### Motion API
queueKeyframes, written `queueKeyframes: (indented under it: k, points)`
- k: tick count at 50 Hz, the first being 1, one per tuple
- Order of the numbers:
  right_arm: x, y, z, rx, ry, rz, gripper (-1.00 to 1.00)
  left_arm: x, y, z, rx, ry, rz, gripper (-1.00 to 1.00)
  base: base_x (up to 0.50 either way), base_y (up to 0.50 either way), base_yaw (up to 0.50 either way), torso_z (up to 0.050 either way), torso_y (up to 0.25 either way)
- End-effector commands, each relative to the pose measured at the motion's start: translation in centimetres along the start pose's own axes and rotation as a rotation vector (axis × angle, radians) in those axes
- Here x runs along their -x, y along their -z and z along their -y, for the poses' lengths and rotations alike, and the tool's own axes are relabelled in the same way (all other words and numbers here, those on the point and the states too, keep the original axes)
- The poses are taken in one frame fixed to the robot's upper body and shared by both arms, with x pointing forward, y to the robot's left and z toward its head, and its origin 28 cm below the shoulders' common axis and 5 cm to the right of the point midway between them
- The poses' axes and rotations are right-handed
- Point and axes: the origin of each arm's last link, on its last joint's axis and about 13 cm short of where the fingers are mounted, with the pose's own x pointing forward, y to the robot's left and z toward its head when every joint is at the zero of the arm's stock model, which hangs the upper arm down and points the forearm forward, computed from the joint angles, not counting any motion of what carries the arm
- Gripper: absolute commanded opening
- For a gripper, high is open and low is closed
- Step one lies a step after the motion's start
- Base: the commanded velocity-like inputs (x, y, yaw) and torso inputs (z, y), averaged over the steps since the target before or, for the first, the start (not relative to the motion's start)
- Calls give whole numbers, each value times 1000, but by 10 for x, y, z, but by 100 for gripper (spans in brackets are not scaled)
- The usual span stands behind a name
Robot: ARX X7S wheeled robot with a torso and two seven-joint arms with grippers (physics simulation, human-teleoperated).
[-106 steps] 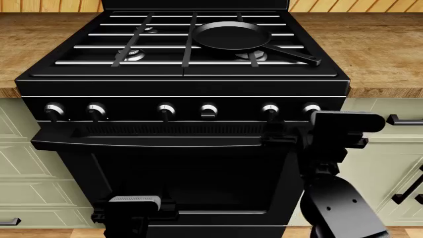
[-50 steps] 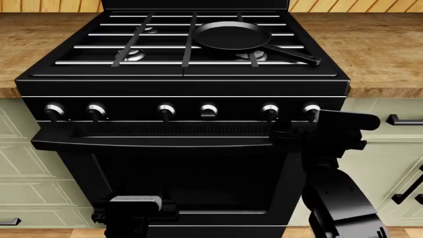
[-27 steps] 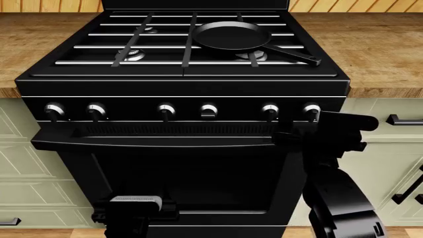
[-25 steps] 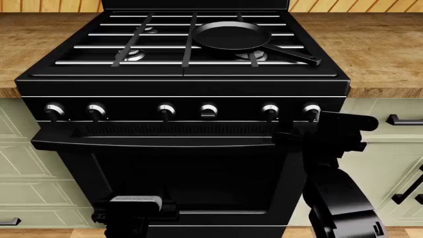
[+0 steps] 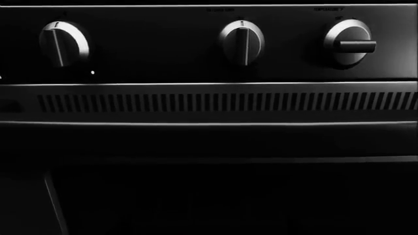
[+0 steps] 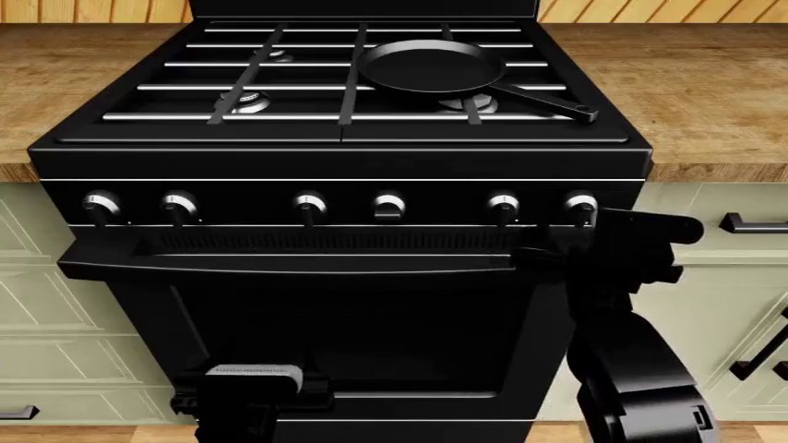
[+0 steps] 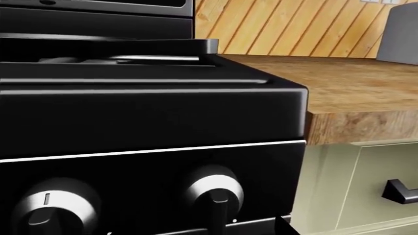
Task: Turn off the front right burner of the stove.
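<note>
Evenly bright and sharp in the head view, with white glare streaks along the grate bars of the stove toward 12 o'clock. Very dim in the left wrist view, only the knob faces catching light, blackness toward 6 o'clock. Crisp throughout the right wrist view, warmly lit countertop at 3 o'clock.

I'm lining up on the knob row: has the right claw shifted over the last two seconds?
Yes. Against the rightmost knob, the right claw has drifted slightly right and down: the knob, partly covered earlier, now shows whole. The stove is unchanged.
</note>
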Motion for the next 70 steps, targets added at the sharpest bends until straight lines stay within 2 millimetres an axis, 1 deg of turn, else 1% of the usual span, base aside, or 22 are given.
queueKeyframes:
  k: [1,9,11,21,29,34,47,60,61,66,70]
  points:
    - [-5,2,1,-2,-3,-3,100,0,0,0,-5,1,1,100,0,0,0,0,0]
    - [-9,3,1,-2,-1,-9,100,0,0,0,-6,2,1,100,0,0,0,0,0]
    - [-12,7,0,-6,-3,-17,100,0,0,0,-6,3,1,100,0,0,0,0,0]
    - [-18,12,5,-1,20,-34,100,0,0,0,-10,3,2,100,0,0,0,0,0]
    - [-15,14,4,-4,22,-40,100,0,0,0,-9,4,2,100,0,0,0,0,0]
    - [-17,11,4,-1,18,-32,100,0,0,0,-10,4,3,100,0,0,0,0,0]
    - [-26,12,3,7,19,-36,100,0,0,0,-10,4,2,100,0,0,0,0,0]
    - [-27,14,3,6,23,-42,100,0,0,0,-9,3,1,100,0,0,0,0,0]
    - [-27,19,5,4,35,-59,100,0,0,0,-11,5,2,100,0,0,0,0,0]
    - [-27,15,5,0,34,-53,100,0,0,0,-9,5,4,100,0,0,0,0,0]
    - [-26,15,5,-2,31,-51,100,0,0,0,-8,5,6,100,0,0,0,0,0]
